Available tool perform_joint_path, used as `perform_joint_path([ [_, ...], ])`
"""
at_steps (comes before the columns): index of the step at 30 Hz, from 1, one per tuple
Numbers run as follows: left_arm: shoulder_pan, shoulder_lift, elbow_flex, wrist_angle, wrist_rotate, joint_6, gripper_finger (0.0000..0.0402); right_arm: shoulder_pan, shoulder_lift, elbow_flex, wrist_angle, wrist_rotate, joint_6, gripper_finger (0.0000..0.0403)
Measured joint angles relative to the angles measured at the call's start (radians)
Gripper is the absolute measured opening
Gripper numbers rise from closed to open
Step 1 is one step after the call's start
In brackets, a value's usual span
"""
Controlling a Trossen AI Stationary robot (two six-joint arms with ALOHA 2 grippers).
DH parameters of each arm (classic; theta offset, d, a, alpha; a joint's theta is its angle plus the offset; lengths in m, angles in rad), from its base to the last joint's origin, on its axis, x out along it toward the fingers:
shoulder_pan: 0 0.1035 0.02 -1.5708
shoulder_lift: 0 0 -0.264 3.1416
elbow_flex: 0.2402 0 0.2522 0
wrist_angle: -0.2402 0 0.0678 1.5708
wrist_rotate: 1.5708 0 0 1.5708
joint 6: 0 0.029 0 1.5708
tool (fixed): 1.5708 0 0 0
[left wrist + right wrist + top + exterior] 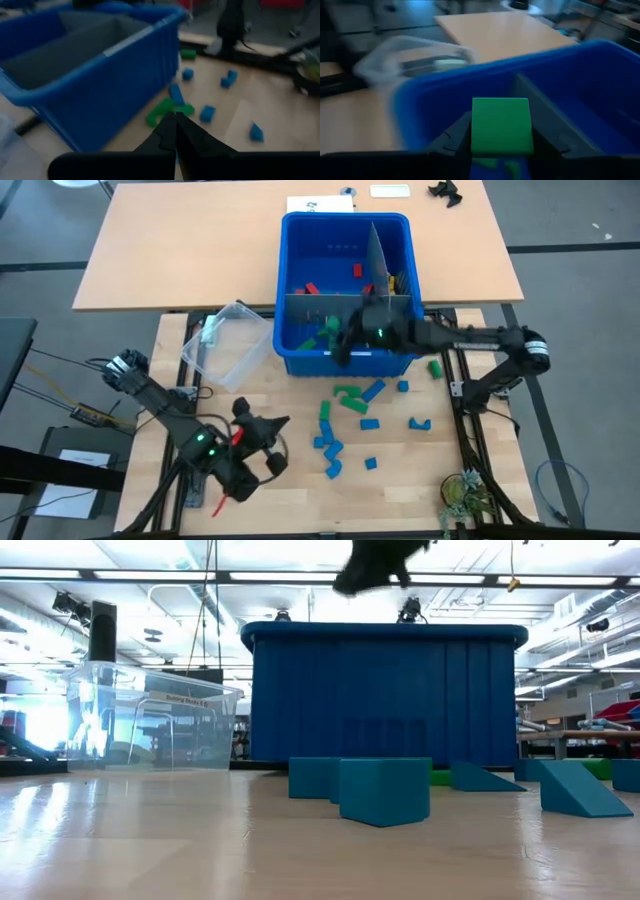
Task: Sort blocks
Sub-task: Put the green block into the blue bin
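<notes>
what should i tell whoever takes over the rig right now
Right gripper: shut on a green block, over the near rim of the blue bin.
Left gripper: shut, holding nothing, near the table's front left.
Done: some red, green and yellow blocks lie in the bin's compartments.
Left: drop the held block; blue blocks and a few green ones remain on the table.
</notes>
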Motion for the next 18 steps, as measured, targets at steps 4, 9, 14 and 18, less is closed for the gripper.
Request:
perform_joint_path([
  [4,0.01,0.0,0.0,0.001,0.087,-0.001,0.0008,-0.079,0.032,-0.002,-0.041,-0.078,-0.002,0.0204],
  [9,0.008,0.0,0.0,-0.007,0.094,-0.008,0.0008,-0.038,-0.02,-0.001,-0.186,-0.151,-0.029,0.0275],
  [14,0.008,0.0,0.0,-0.005,0.101,-0.011,0.0011,0.109,-0.067,0.0,-0.425,-0.16,-0.015,0.0295],
  [18,0.008,0.0,0.0,-0.003,0.102,-0.004,0.0014,0.229,-0.07,-0.058,-0.47,-0.111,0.056,0.0289],
])
